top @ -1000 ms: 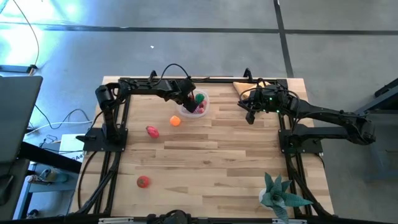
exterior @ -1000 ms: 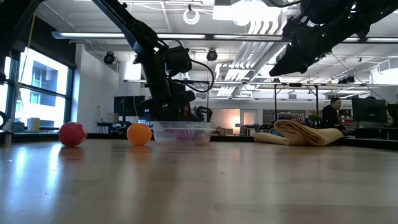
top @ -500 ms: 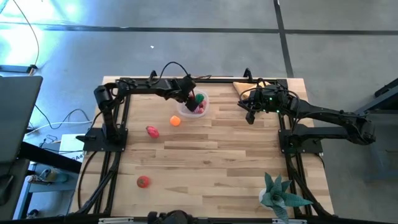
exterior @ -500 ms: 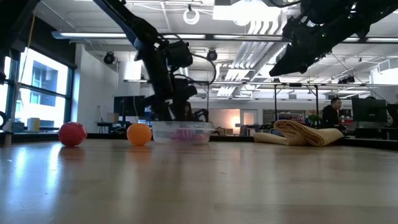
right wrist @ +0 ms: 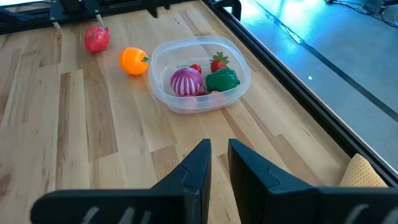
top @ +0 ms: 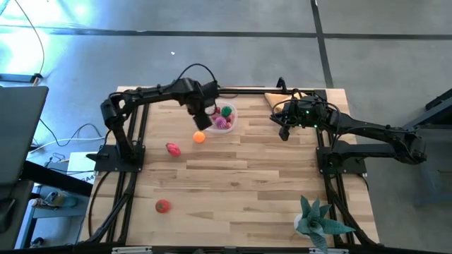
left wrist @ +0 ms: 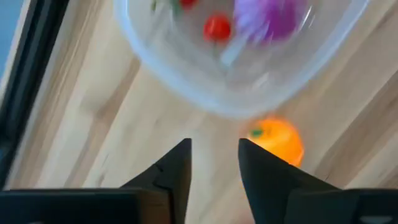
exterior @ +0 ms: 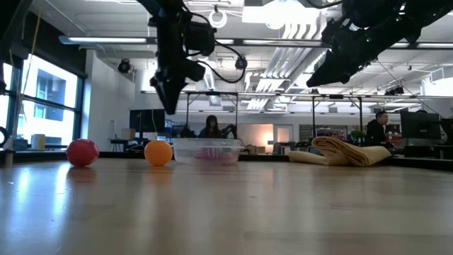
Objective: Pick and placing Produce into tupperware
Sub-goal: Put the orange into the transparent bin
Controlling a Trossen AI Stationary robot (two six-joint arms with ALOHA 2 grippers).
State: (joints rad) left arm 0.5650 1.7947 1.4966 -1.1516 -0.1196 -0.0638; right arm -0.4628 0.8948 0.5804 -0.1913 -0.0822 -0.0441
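Note:
The clear tupperware [top: 221, 120] [right wrist: 199, 74] sits on the wood table at the far middle. It holds a green, a magenta and a small red piece of produce. An orange piece [top: 199, 137] [left wrist: 277, 140] lies just beside its near-left wall. A red piece [top: 173, 149] and another red piece [top: 162, 206] lie farther toward the near left. My left gripper [top: 200, 118] [left wrist: 214, 155] hangs high above the table, pointing down, over the gap between the tupperware and the orange piece, open and empty. My right gripper [top: 284, 130] [right wrist: 217, 149] waits raised at the far right, its fingers almost together.
A folded tan cloth [top: 275, 99] [exterior: 347, 151] lies at the far right corner. A teal spiky plant [top: 318, 220] stands at the near right. Black frame rails [top: 127, 152] run along the left and right edges. People [exterior: 375, 127] show in the room behind.
My left gripper has risen from the tupperware, where it stood low among the produce, to well above the table. It has shifted a little toward the table's left and rolled about its own axis. The tupperware and the loose produce have stayed in place.

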